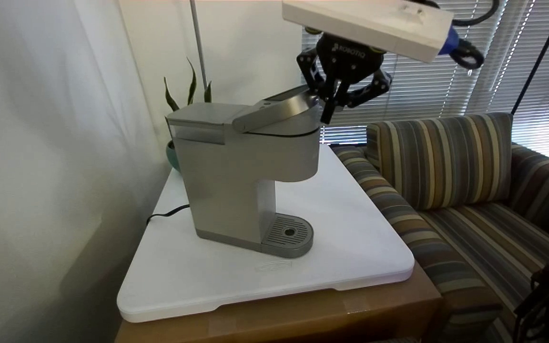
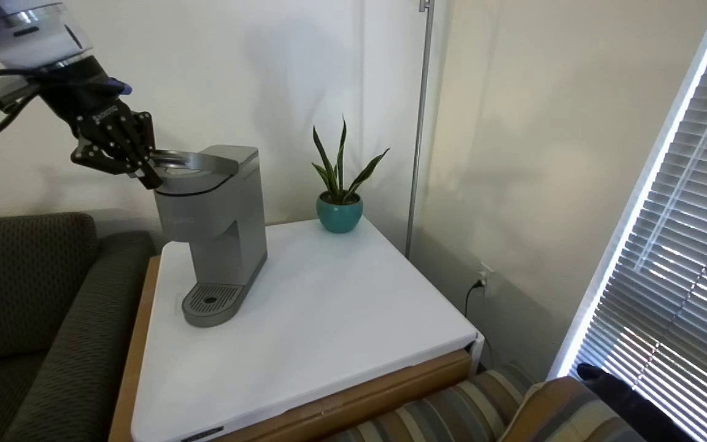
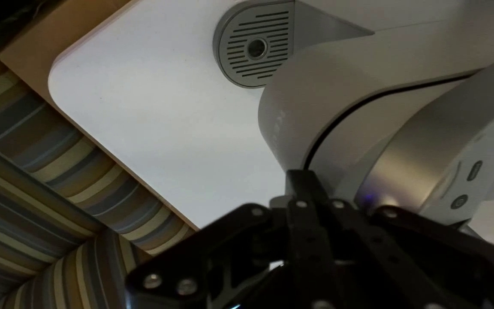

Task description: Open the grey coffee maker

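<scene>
The grey coffee maker stands upright on a white table; it also shows in an exterior view and in the wrist view. Its silver-banded top lid slopes upward toward the front, with the grey head and a black seam below it. My gripper is at the lid's front edge, pointing down, with its fingers closed together and nothing visible between them. The fingertips lie close against the head's front in the wrist view; whether they touch it I cannot tell. The brew chamber is hidden.
The white tabletop extends around the machine. A teal potted plant stands at its back edge. A black cord leaves the machine's rear. A striped armchair stands beside the table, and a wall is behind the machine.
</scene>
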